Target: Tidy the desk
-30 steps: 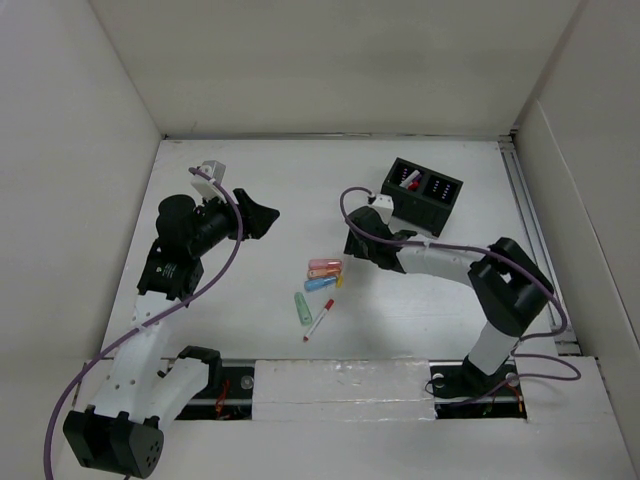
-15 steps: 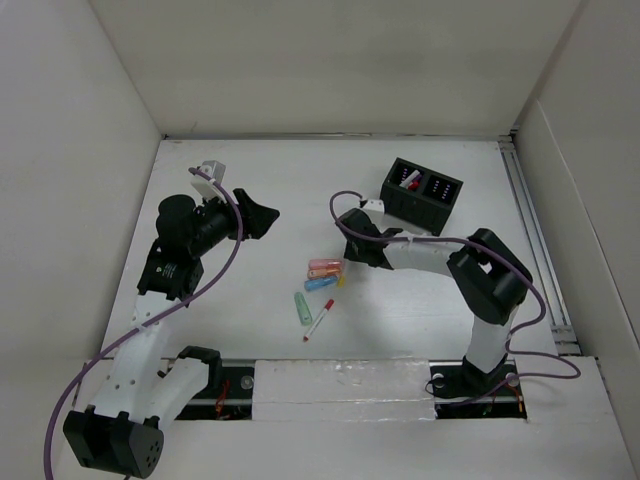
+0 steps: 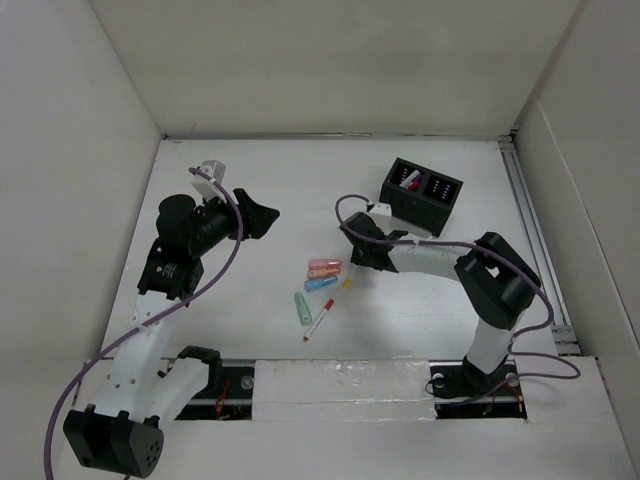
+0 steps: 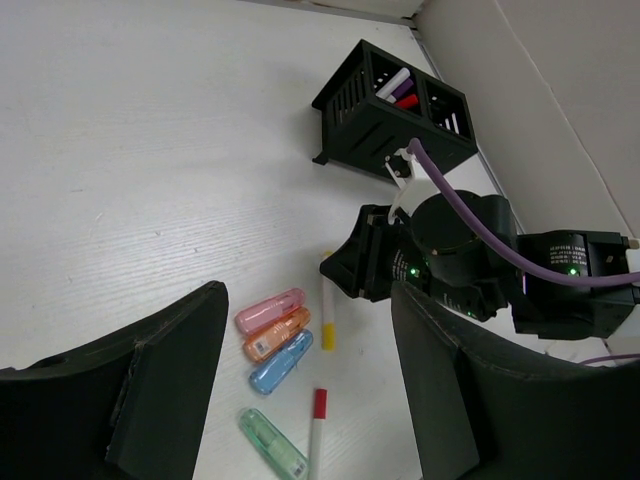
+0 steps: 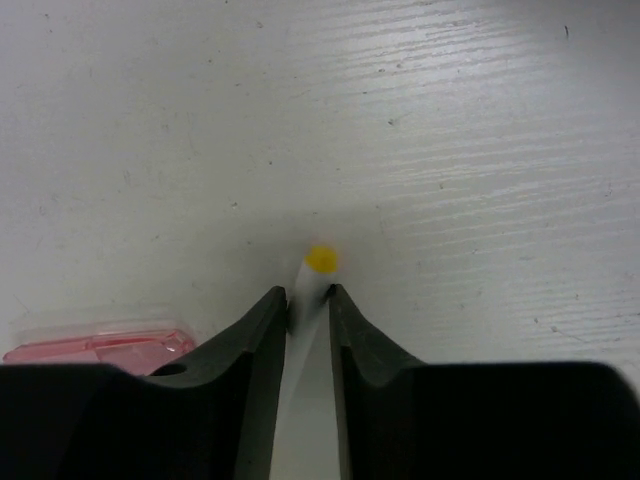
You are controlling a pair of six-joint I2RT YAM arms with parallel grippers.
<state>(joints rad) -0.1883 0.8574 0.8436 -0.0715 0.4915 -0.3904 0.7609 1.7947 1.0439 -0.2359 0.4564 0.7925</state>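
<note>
The desk (image 3: 250, 180) is a white tabletop. My right gripper (image 5: 308, 292) is low over the middle of the desk, shut on a white marker with a yellow cap (image 5: 321, 259). The cap sticks out past the fingertips (image 3: 347, 283). The same marker also shows in the left wrist view (image 4: 327, 318). My left gripper (image 3: 262, 215) hangs open and empty above the left part of the desk, its wide black fingers (image 4: 160, 380) framing the items below.
Pink (image 3: 324, 265), orange (image 3: 323, 273) and blue (image 3: 320, 284) cases lie side by side left of the marker. A green case (image 3: 302, 308) and a red-capped marker (image 3: 319, 320) lie nearer the front. A black two-compartment organizer (image 3: 422, 195) holding pens stands at the back right.
The right arm swung a little left, then back right. The yellow cap now sits slightly right of the cases it was beside. The left arm has not moved.
</note>
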